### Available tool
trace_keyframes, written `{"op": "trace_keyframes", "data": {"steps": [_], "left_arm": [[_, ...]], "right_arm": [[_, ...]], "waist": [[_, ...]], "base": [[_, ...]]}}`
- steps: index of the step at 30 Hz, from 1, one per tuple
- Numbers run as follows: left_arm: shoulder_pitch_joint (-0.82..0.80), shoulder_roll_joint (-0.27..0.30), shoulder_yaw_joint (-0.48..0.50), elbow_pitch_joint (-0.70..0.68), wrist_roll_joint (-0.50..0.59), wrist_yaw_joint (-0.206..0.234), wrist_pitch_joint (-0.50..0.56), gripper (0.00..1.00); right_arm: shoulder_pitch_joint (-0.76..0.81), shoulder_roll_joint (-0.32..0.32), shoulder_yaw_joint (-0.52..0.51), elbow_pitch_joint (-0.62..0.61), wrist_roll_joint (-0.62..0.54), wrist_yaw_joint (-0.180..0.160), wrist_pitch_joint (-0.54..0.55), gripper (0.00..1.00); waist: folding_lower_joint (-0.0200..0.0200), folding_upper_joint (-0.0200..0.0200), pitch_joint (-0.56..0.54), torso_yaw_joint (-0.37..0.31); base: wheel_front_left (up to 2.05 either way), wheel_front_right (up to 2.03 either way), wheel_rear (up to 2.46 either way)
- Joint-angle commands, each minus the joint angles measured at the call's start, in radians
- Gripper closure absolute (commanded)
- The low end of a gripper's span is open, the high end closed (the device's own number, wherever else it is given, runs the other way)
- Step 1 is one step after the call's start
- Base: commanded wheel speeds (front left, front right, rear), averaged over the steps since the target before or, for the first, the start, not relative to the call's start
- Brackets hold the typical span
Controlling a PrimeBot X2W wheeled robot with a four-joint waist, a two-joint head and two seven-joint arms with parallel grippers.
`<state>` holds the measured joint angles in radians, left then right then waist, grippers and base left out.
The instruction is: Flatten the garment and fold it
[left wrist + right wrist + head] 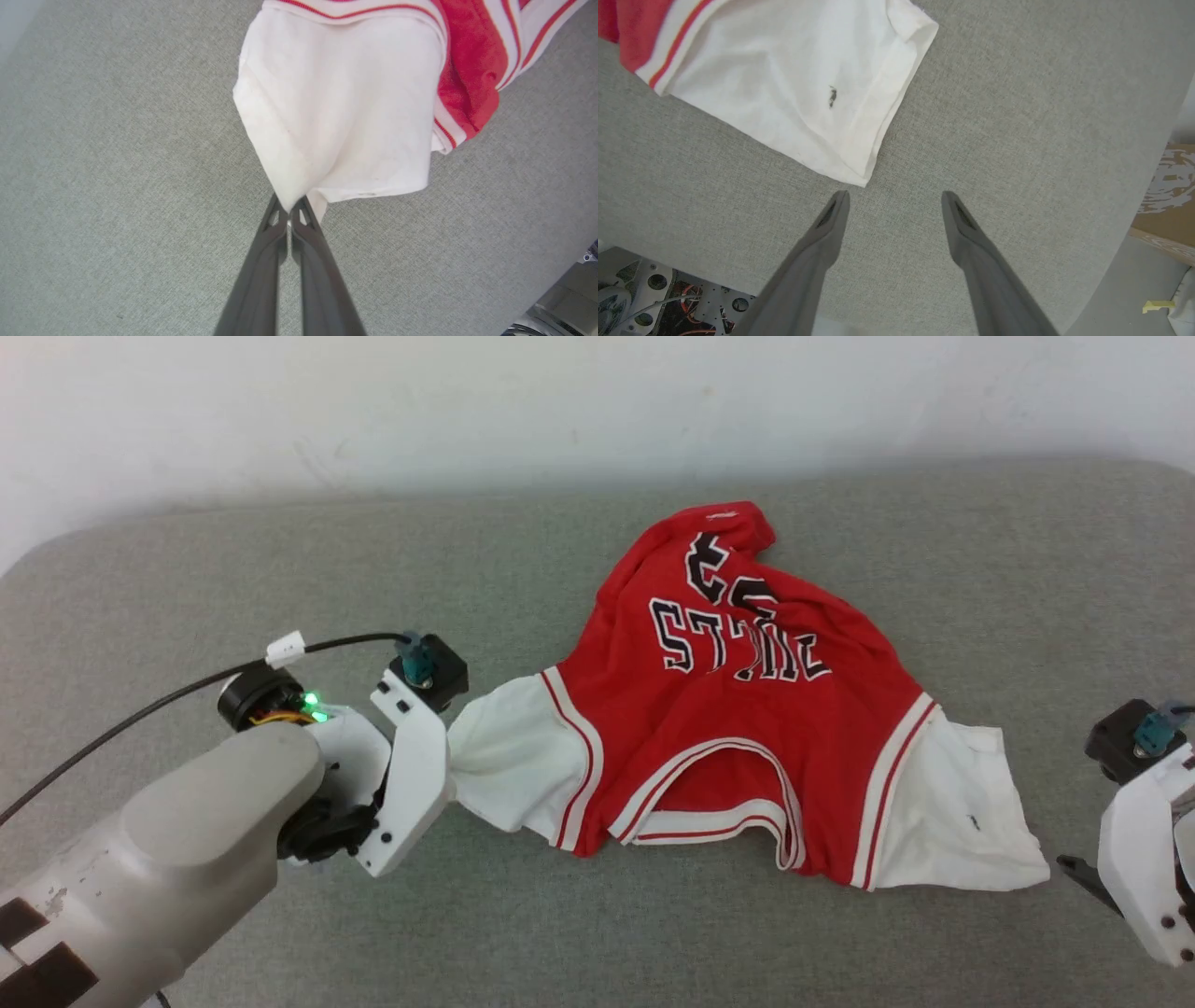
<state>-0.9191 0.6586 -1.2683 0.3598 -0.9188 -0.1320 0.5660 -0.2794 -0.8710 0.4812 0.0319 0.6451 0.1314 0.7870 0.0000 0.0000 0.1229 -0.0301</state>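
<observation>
The garment (747,709), a red jersey with black white-outlined lettering facing up, lies crumpled on the grey surface with its neck opening toward me. My left gripper (451,767) is shut on the edge of its white left sleeve (499,765). In the left wrist view the two fingers (290,208) pinch the sleeve's hem (341,102), and the cloth is drawn into a point there. My right gripper (895,199) stands open just off the corner of the other white sleeve (794,84), touching nothing. In the head view it sits at the lower right (1083,877).
A grey fabric surface (280,569) spreads under everything, with a white wall (560,392) behind it. A black cable (140,705) runs along my left arm. Past the surface's right edge there is a cardboard box (1167,186); the robot's base (654,298) is below the front edge.
</observation>
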Motion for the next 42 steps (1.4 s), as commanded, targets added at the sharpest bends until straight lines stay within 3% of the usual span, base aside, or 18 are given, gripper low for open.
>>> {"op": "trace_keyframes", "data": {"steps": [1, 10, 16, 17, 18, 23, 28, 32, 37, 42], "left_arm": [[-0.016, -0.01, 0.004, 0.01, -0.003, 0.001, -0.012, 1.0], [-0.053, -0.04, -0.002, 0.038, 0.002, 0.001, -0.048, 1.0], [-0.05, -0.043, -0.006, 0.06, 0.003, 0.001, -0.069, 1.0], [-0.047, -0.043, -0.007, 0.063, 0.004, 0.001, -0.071, 1.0], [-0.043, -0.043, -0.008, 0.067, 0.006, 0.001, -0.074, 1.0], [-0.017, -0.042, -0.01, 0.084, 0.001, 0.001, -0.116, 1.0], [0.017, -0.006, 0.01, 0.071, -0.01, 0.002, -0.238, 1.0], [0.03, 0.03, 0.046, 0.029, -0.008, 0.026, -0.326, 1.0], [0.019, 0.068, 0.102, -0.028, -0.03, 0.054, -0.387, 1.0], [-0.026, 0.098, 0.187, -0.11, -0.051, 0.101, -0.459, 1.0]], "right_arm": [[-0.036, 0.011, 0.02, 0.034, 0.031, -0.001, 0.014, 0.0], [-0.115, 0.149, 0.095, 0.288, 0.097, -0.001, -0.059, 0.0], [-0.117, 0.168, 0.19, 0.365, 0.124, -0.001, -0.124, 0.0], [-0.123, 0.167, 0.199, 0.37, 0.126, -0.001, -0.144, 0.74], [-0.126, 0.167, 0.208, 0.373, 0.136, -0.001, -0.159, 1.0], [-0.154, 0.134, 0.243, 0.354, 0.153, -0.001, -0.264, 1.0], [-0.168, 0.094, 0.234, 0.284, 0.15, -0.001, -0.41, 1.0], [-0.162, 0.068, 0.165, 0.224, 0.152, -0.001, -0.521, 1.0], [-0.165, 0.053, 0.088, 0.156, 0.144, -0.001, -0.579, 1.0], [-0.189, 0.08, -0.038, 0.088, 0.12, -0.001, -0.655, 1.0]], "waist": [[0.0, 0.0, 0.017, 0.016], [0.0, 0.0, 0.077, 0.06], [0.0, 0.0, 0.078, 0.063], [0.0, 0.0, 0.073, 0.061], [0.0, 0.0, 0.067, 0.058], [0.0, 0.0, 0.022, 0.043], [0.0, 0.0, -0.047, 0.022], [0.0, 0.0, -0.099, 0.017], [0.0, 0.0, -0.132, 0.017], [0.0, 0.0, -0.154, 0.018]], "base": [[0.0, 0.0, 0.0], [0.0, 0.0, 0.0], [0.0, 0.0, 0.0], [0.0, 0.0, 0.0], [0.0, 0.0, 0.0], [0.0, 0.0, 0.0], [0.0, 0.0, 0.0], [0.0, 0.0, 0.0], [0.0, 0.0, 0.0], [0.0, 0.0, 0.0]]}}
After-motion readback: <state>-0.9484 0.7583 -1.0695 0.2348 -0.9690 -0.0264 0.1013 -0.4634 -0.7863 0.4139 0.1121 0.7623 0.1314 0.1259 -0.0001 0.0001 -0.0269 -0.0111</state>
